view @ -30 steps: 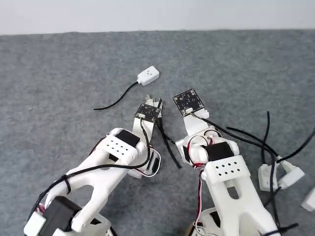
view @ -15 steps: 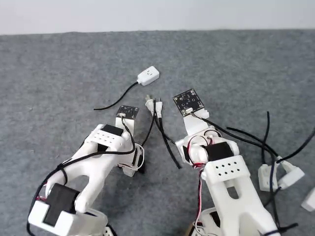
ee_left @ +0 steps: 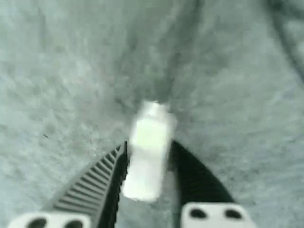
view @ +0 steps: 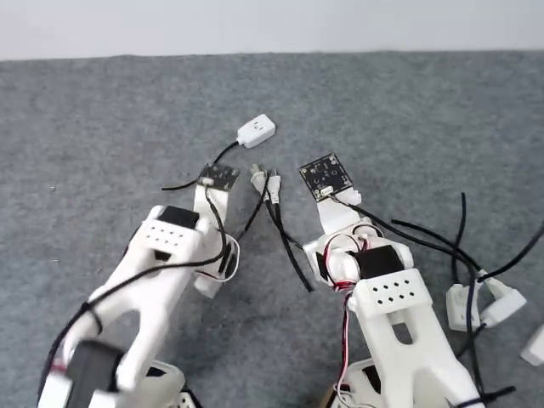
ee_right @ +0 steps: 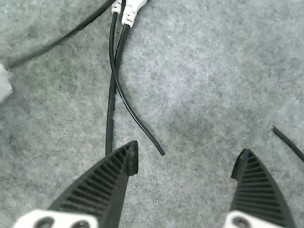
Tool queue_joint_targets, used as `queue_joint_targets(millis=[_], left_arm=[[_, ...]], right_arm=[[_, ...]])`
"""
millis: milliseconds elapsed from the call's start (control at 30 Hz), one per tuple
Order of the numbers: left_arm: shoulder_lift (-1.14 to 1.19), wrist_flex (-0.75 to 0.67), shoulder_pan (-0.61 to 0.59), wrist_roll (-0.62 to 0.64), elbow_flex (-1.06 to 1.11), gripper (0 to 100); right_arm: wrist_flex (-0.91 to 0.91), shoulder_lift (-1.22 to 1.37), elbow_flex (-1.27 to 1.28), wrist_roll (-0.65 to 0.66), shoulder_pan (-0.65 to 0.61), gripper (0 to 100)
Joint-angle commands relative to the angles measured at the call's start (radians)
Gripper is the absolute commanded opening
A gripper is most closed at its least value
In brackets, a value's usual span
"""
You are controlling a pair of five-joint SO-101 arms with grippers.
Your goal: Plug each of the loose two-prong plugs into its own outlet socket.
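Note:
A white outlet socket point(view: 256, 130) with a black cord lies at the back of the grey carpet. Two loose white plugs point(view: 263, 180) lie side by side just in front of it, and their black cords point(view: 289, 246) trail towards the arms. The left arm point(view: 170, 246) points at the socket. In the left wrist view a white corded piece shows blurred in the narrow gap of my left gripper point(ee_left: 148, 145), which holds it. My right gripper point(ee_right: 189, 151) is wide open over bare carpet. A loose cord end point(ee_right: 160, 152) lies near it, and the plugs point(ee_right: 130, 10) lie farther off.
More white sockets and plugs point(view: 476, 304) with tangled black cords lie at the right edge beside the right arm point(view: 382, 289). Another white piece point(view: 535, 344) sits at the far right. Open carpet stretches across the back and the left.
The left arm swung left off the two plugs, uncovering them, then moved forward towards the socket. The right arm and the plugs stayed put.

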Motion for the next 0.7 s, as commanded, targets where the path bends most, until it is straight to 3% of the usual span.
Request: queue_joint_targets(millis=[0, 267, 500, 667], left_arm=[[-0.199, 0.011, 0.009, -0.035, 0.008, 6], [-0.448, 0.058, 0.078, -0.112, 0.183, 6], [-0.443, -0.018, 0.216, -0.11, 0.312, 6], [-0.287, -0.137, 0.114, -0.11, 0.28, 11]], right_arm=[[-0.019, -0.025, -0.011, -0.005, 0.005, 31.8], [-0.019, -0.025, -0.011, -0.005, 0.004, 31.8], [-0.019, -0.025, -0.011, -0.005, 0.004, 31.8], [-0.018, -0.025, -0.011, -0.005, 0.004, 31.8]])
